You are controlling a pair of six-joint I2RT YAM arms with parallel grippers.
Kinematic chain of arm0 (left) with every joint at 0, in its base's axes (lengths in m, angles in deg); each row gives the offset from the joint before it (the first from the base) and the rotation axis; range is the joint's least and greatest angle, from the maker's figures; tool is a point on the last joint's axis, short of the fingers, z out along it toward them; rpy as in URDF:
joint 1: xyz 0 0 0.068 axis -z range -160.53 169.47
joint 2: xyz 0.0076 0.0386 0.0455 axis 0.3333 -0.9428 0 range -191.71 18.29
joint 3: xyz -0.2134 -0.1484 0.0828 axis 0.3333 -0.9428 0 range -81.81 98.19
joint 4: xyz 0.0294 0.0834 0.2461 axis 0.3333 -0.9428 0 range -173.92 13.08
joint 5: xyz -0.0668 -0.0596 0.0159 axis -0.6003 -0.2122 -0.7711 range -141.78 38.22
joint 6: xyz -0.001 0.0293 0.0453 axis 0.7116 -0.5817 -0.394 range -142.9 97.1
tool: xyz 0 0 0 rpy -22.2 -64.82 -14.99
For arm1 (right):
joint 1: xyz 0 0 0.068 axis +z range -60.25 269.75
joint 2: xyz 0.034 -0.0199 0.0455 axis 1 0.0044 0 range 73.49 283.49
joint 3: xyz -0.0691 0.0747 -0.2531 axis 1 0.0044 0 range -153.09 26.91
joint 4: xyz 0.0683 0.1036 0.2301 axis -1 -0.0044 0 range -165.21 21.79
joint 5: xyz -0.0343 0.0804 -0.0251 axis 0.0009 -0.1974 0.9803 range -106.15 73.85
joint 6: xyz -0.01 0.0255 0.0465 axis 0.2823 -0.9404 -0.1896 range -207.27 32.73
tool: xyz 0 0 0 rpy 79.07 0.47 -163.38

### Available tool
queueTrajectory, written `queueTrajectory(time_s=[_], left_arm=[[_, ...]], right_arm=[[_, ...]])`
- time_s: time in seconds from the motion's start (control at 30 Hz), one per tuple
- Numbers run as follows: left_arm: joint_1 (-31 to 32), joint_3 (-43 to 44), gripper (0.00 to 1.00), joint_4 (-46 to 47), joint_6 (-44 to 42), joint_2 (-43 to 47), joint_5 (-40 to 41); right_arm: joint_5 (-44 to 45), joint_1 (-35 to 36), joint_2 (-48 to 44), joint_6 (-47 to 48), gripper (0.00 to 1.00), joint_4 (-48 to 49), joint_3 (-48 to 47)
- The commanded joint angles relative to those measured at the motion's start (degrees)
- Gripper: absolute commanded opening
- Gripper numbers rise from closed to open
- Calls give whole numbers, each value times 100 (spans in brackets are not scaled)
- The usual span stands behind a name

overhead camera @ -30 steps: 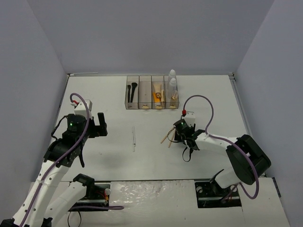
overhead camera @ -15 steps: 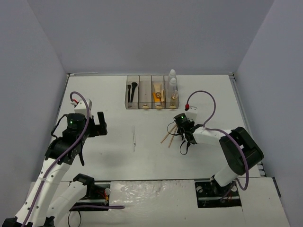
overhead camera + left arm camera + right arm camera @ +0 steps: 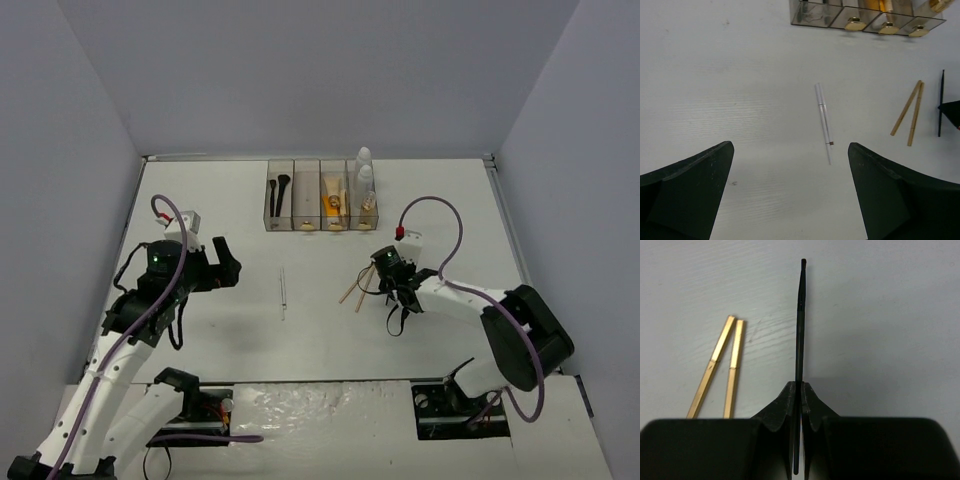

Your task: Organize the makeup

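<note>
When viewed via R wrist cam, showed right gripper point(image 3: 796, 390) pinched shut on thin black pencil point(image 3: 799, 315), tan sticks point(image 3: 722, 365) just beside it. Via L wrist cam, showed left gripper point(image 3: 790, 147) spread wide, holding nothing, over silver pencil point(image 3: 824, 122), a mere faint line from top cam.

I see a white table point(image 3: 460, 210), a plain grey back wall point(image 3: 320, 70) behind the table, grey left wall point(image 3: 60, 150) and right wall point(image 3: 585, 130) flanking it, soft even light

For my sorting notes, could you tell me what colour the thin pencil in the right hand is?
The pencil is black; right wrist view shows it best.
</note>
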Motion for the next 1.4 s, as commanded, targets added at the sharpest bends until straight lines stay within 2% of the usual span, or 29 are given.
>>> queueTrajectory(time_s=[0.0,0.13,0.3,0.47,0.63,0.93,1.03,1.13,1.37], left_arm=[[21,-64,97,953,1133,-139,-948],[335,-198,97,1651,1842,-230,-1085],[1320,-27,97,2333,2001,-606,-402],[1969,226,96,2996,2065,-1169,-169],[2346,474,90,3574,2007,-1582,185],[2605,893,76,3928,1990,-2337,484],[2683,1021,67,4010,2021,-2558,498],[2761,1092,55,4066,2027,-2718,524],[2820,1197,17,4039,2025,-2908,560]], right_arm=[[127,719,-1262,216,0,-138,-33],[-168,1235,-2107,319,0,343,39],[-1176,1377,-2740,534,0,1673,332],[-2043,1482,-2696,736,0,2796,362],[-2330,1562,-2564,744,0,3495,371],[-2590,1646,-2386,736,0,3893,352],[-2570,1650,-2365,736,0,3959,362],[-2547,1656,-2334,736,0,3979,353],[-2424,1656,-2265,804,0,3928,302]])
